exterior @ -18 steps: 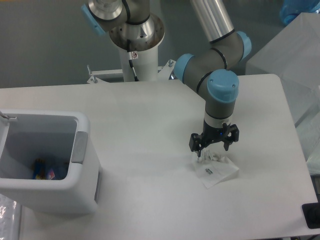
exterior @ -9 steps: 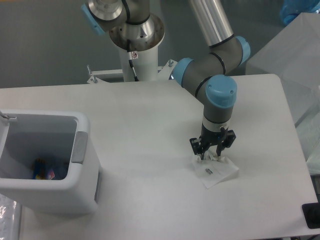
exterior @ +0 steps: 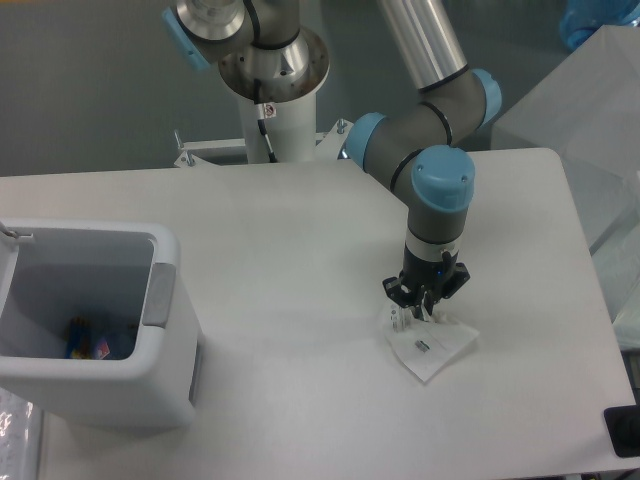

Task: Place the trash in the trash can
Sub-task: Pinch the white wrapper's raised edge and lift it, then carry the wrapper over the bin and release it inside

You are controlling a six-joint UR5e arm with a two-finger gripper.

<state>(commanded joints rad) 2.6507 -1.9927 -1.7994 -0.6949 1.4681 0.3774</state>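
We are looking at a robotics lab. We see an industrial arm (exterior: 430, 110) with blue joint caps bolted on a white pedestal (exterior: 275, 120) beside a plain white worktop (exterior: 260, 250), against bare grey flooring (exterior: 90, 90), with plastic sheeting (exterior: 590, 110) draped at the right.

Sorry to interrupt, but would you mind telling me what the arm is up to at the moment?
It is clearing trash off the table. The gripper is down on the crumpled plastic wrapper, fingers closed in on its top edge; the wrapper lies on the table. A small colourful item is already inside the white trash can on the left.
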